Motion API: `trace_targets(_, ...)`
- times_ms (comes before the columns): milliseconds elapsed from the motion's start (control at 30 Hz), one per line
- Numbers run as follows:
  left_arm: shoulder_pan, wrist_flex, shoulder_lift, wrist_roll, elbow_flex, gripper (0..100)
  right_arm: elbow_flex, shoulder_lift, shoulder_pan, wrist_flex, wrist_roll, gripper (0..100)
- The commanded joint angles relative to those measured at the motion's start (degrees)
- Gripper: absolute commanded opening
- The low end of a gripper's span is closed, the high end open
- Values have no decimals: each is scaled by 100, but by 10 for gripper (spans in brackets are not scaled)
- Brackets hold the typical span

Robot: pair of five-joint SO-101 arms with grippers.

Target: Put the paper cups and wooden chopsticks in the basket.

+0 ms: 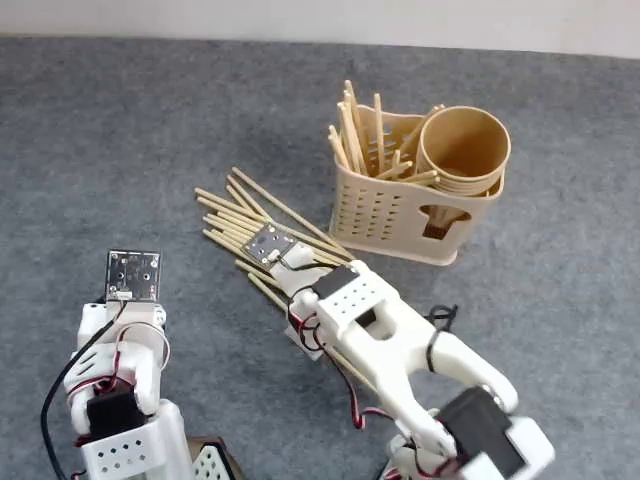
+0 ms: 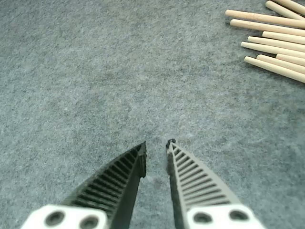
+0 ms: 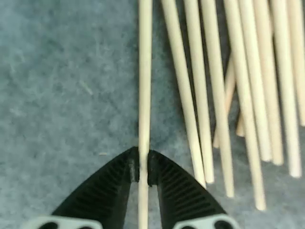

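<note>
The right gripper (image 3: pixel 143 164) is clenched on one chopstick (image 3: pixel 145 71) mid-tabletop; I'd lift it straight up, clear of the loose pile (image 1: pixel 230 222), then into the basket (image 1: pixel 385 215).

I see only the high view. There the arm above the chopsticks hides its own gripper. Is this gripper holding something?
Observer: Yes. In the right wrist view the right gripper is shut on one chopstick.
Operator: Is it alone between the fingers, or are others caught too?
Observer: Alone. It lies at the edge of the pile, with grey carpet on its other side.
Operator: And the other arm's gripper, does it hold anything?
Observer: No. In the left wrist view the left gripper is slightly open over bare carpet, with nothing between its fingers.
</note>
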Motion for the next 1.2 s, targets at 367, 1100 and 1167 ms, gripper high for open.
trace_targets(367, 66, -105, -57, -44, -48, 88, 708, -3354, -66, 101, -79, 6)
trace_targets(1100, 479, -273, -31, -9, 365, 88, 2308, -6510, 374, -1684, -1890, 7)
trace_targets(1167, 629, -202, -31, -9, 365, 88, 2369, -6598, 382, -1780, -1890, 7)
